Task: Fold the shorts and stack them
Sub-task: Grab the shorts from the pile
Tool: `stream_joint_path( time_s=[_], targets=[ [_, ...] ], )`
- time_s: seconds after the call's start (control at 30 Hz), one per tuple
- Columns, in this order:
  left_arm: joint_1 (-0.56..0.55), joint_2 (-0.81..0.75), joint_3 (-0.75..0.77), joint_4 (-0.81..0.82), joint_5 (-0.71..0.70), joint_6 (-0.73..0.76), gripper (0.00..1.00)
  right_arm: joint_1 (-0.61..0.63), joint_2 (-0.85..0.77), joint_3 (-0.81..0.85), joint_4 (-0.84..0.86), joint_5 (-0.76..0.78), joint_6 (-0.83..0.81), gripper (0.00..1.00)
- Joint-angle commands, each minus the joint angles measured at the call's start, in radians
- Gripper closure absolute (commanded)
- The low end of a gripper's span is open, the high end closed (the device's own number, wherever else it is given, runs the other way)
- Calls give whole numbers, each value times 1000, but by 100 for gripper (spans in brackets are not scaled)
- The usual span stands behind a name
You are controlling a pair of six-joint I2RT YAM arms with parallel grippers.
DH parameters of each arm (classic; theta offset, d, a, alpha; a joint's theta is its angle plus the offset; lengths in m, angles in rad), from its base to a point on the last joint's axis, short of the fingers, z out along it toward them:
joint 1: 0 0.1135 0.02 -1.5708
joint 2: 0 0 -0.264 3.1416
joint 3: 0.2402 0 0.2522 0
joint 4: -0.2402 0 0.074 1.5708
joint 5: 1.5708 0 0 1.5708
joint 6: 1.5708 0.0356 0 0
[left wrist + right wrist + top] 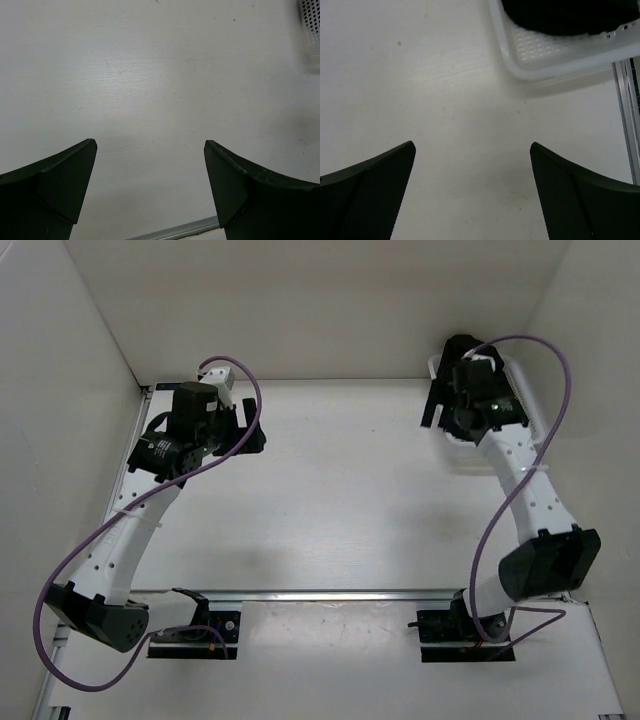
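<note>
- The left arm reaches along the left side of the table towards the far left corner.
- The left gripper points across the table towards the right. In the left wrist view its fingers stand wide apart, with only bare tabletop between them, and it holds nothing.
- A metal rail runs across the near part of the table, in front of the two arm bases.
- The right arm stretches to the far right corner, and its wrist covers much of the white basket there.
- The right gripper is spread wide over bare tabletop, just beside the basket's rim, and grips nothing.
- The shorts lie as a black heap inside the basket, apart from both grippers. In the top view the arm hides them.
- A corner of the mesh basket also shows at the top right of the left wrist view.
</note>
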Motion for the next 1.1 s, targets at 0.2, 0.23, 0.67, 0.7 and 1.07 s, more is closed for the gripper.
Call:
stream_joint_path(
  time_s=[0.2, 0.23, 0.67, 0.7, 1.07],
  targets=[
    [-5, 44, 42, 16, -78, -45, 0, -261, 507, 553, -43, -141, 15, 6],
    [-5, 44, 43, 16, -78, -46, 0, -277, 550, 596, -61, -141, 30, 8],
    [-5, 274, 131, 16, -69, -29, 0, -449, 1105, 1045, -20, -170, 100, 6],
    [-5, 291, 142, 16, -69, -29, 0, -459, 1118, 1045, 7, -170, 100, 6],
    [-5, 394, 231, 16, -7, -10, 0, -469, 1120, 993, 129, -288, 150, 100]
  ],
)
